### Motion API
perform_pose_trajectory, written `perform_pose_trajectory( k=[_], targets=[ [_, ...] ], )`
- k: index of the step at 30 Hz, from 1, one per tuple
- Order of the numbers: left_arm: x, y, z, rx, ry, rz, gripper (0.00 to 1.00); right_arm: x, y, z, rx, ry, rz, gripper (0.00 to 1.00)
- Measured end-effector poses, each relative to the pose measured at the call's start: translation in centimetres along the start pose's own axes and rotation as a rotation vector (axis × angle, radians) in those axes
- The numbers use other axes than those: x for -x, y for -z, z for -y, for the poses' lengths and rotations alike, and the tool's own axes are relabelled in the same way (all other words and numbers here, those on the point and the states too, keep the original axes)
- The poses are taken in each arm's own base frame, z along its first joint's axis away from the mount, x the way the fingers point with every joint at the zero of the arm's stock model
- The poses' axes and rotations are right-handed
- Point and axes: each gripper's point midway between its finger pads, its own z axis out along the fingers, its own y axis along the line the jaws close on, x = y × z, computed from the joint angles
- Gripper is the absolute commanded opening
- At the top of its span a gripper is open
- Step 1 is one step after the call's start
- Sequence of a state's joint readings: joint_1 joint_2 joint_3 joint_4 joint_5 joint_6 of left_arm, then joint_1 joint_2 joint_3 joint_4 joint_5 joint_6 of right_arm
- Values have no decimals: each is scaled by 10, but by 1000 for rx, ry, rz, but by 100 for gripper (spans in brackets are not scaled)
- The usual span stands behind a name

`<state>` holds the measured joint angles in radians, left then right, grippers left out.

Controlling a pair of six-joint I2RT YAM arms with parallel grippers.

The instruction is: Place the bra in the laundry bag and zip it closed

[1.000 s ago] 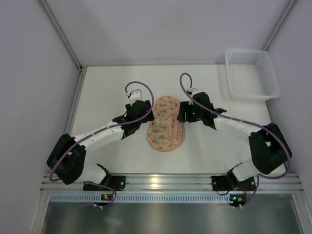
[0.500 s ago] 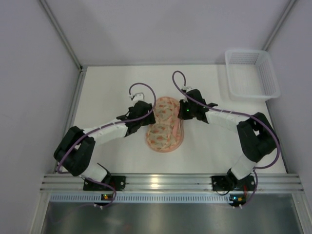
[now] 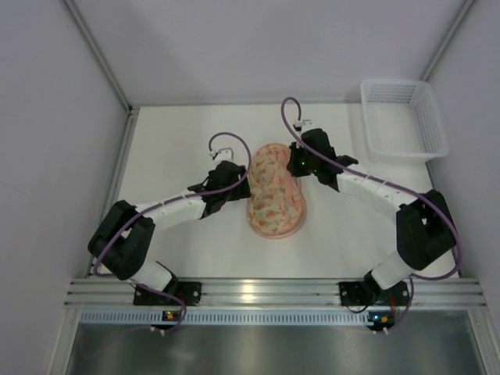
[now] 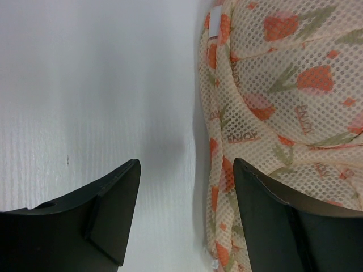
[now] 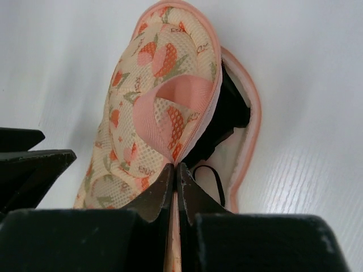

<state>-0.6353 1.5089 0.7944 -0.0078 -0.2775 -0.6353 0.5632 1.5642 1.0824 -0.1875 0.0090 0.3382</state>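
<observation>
The laundry bag (image 3: pixel 275 194), orange-pink patterned mesh with a pink rim, lies mid-table between both arms. In the right wrist view its top half (image 5: pixel 161 85) stands raised off the lower half, and the black bra (image 5: pixel 231 111) shows in the gap, a thin black strap (image 5: pixel 214 177) lying on the pale lining. My right gripper (image 5: pixel 174 168) is shut on the pink rim of the raised half; from above it (image 3: pixel 294 163) sits at the bag's far right edge. My left gripper (image 4: pixel 186 173) is open, low over the table, with the bag's left edge (image 4: pixel 218 141) between its fingers, nearer the right finger (image 4: pixel 272 215).
A white plastic mesh basket (image 3: pixel 404 117) stands at the back right corner. Grey walls close in the table on the left, back and right. The left arm (image 3: pixel 176 207) and right arm (image 3: pixel 367 187) reach in from the near edge.
My right gripper has closed onto the bag's pink rim. The bag kept its two-lobed outline and shifted slightly right. The left gripper stayed open.
</observation>
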Motion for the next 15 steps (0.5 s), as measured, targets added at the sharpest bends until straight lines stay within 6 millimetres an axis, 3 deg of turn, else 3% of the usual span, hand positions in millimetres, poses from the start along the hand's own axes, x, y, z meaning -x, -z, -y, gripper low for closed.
perform_pose_trajectory(
  k=[3, 9, 11, 15],
  targets=[
    [-3, -2, 0, 1, -4, -8, 72, 4, 0, 3, -19, 10, 13, 0],
    [-3, -2, 2, -11, -7, -13, 72, -10, -14, 27, -97, 16, -33, 0],
    [-4, -2, 2, -14, -10, -15, 72, -20, -17, 39, -131, 9, -60, 3],
    [-4, -3, 3, -16, -20, -19, 72, -44, -16, 58, -180, -3, -127, 22]
  ],
)
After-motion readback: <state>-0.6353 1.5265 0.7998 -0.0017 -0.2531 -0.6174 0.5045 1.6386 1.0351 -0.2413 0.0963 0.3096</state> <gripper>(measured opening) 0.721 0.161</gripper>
